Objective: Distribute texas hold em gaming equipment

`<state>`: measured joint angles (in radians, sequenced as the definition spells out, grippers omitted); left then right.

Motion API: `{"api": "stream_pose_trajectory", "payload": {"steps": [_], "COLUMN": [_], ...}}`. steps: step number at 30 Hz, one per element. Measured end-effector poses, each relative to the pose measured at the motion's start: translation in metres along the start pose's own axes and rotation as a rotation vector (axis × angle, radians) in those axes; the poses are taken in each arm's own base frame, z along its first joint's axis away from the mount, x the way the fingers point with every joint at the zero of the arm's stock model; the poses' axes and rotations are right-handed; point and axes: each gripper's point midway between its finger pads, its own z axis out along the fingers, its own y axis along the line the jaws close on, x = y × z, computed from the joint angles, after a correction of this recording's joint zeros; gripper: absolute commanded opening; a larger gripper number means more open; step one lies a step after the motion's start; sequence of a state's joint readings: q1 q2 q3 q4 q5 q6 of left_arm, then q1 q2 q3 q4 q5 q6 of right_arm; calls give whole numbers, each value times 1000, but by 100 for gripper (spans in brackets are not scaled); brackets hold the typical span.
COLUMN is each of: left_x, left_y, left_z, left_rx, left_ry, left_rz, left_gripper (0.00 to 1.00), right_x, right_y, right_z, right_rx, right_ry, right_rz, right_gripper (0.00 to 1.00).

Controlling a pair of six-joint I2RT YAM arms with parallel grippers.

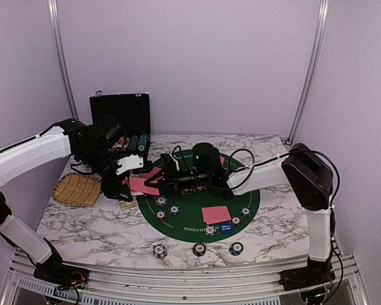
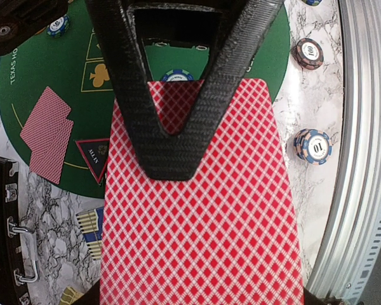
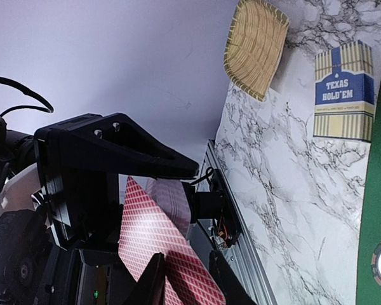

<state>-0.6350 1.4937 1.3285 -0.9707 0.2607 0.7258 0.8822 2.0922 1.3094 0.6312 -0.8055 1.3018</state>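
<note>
Room: lilac walls (image 1: 190, 63) on three sides, with pale metal posts in the far corners. Surface: white marble-patterned table (image 1: 95, 229) with a ribbed metal rail along its near edge. Round green felt mat (image 1: 184, 219), printed "TEXAS HO…" where my left wrist view cuts it off. Black case (image 1: 120, 111) at the back, lid upright, lower half hidden behind my left arm. Woven straw tray (image 1: 76, 189) near the left edge. Blue-and-cream striped card box (image 3: 343, 89), marked "TEXAS HOLD'EM", flat on the marble between tray and mat. Red-backed playing cards (image 2: 203, 241): some are up off the table over the mat's left rim, where my left gripper (image 2: 171, 168) is spread wide across their diamond-pattern backs. My right gripper (image 3: 186, 260) has its fingers slightly parted with the same red pattern in the gap, and I cannot tell whether it grips. More cards lie face down on the felt. Dark red-edged triangle (image 2: 94, 155) at the mat's rim, lettering seemingly "ALL IN". Blue disc (image 1: 225, 227) on the felt, text too small to read. Striped poker chips (image 2: 314, 146) on felt and marble, two reading "100" and "10".
</note>
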Motion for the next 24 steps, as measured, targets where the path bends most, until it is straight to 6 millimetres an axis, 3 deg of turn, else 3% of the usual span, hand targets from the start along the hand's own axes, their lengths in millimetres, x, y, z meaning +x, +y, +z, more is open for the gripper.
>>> {"api": "stream_pose_trajectory", "payload": {"steps": [3, 6, 13, 24], "left_x": [0, 0, 0, 0], "left_y": [0, 0, 0, 0], "left_z": [0, 0, 0, 0], "left_rx": [0, 0, 0, -1], "left_ry": [0, 0, 0, 0], "left_rz": [0, 0, 0, 0], "left_gripper": [13, 13, 13, 13], "right_x": [0, 1, -5, -8], "right_y": [2, 8, 23, 26], "right_z": [-2, -7, -21, -43], "right_rx": [2, -1, -10, 25], "right_ry": [-1, -3, -24, -34], "right_rz": [0, -8, -28, -33], "right_gripper": [21, 11, 0, 0]}}
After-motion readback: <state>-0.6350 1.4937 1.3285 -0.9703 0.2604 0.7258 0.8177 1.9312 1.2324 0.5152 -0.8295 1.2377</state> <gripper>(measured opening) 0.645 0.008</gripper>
